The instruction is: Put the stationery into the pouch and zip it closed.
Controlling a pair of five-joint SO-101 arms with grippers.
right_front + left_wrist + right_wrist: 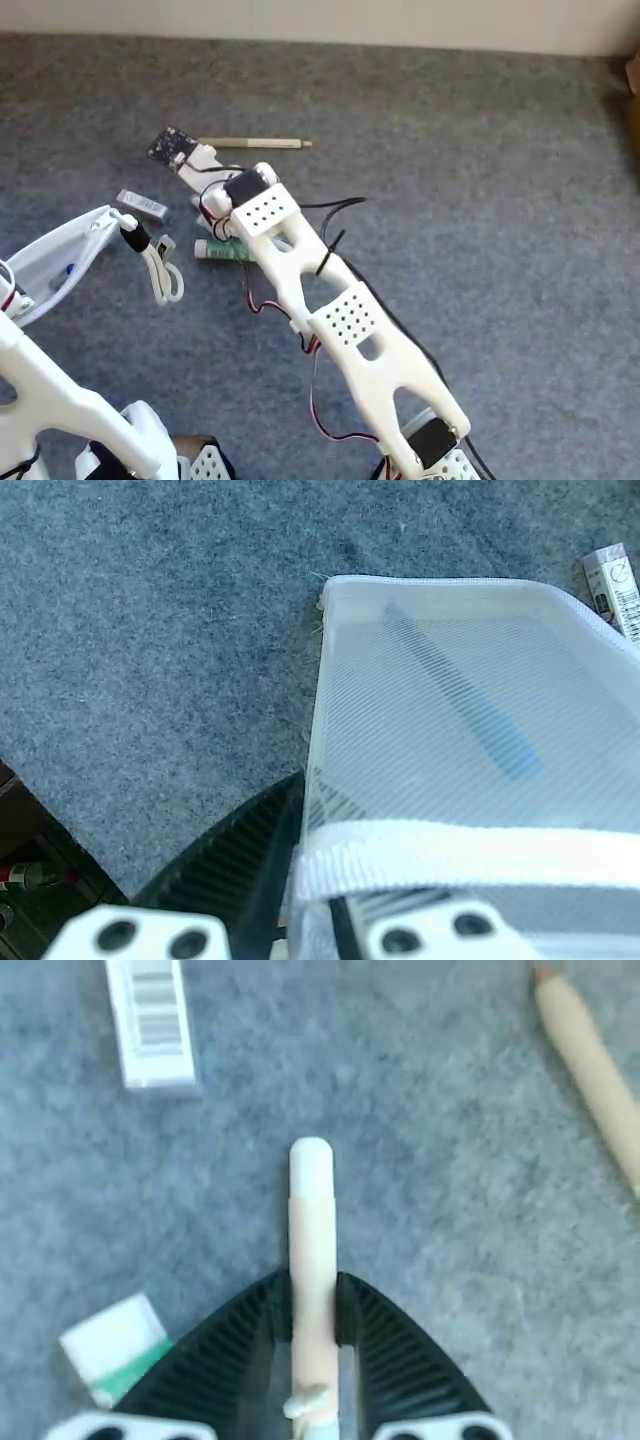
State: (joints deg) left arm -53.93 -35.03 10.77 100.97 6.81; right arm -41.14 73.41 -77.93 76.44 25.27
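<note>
Right wrist view: the white pen (312, 1200) is clamped lengthwise in my right jaws, which are closed to its width. Its tip pokes out over the bench (440, 1210) toward the far left corner. It looks light, stiff and smooth, so I judge it could swivel; a hold nearer its middle seems safer. My left jaws are closed on the edge of the mesh pouch (580, 730) at the bench's left edge. The pouch is soft and floppy, with a blue pen (490, 730) blurred inside. A labelled box (150, 1030) and a beige pencil (590, 1070) lie nearby. The white pen's rear end hides behind my jaws, and I cannot tell how wide the pouch's mouth gapes.
</note>
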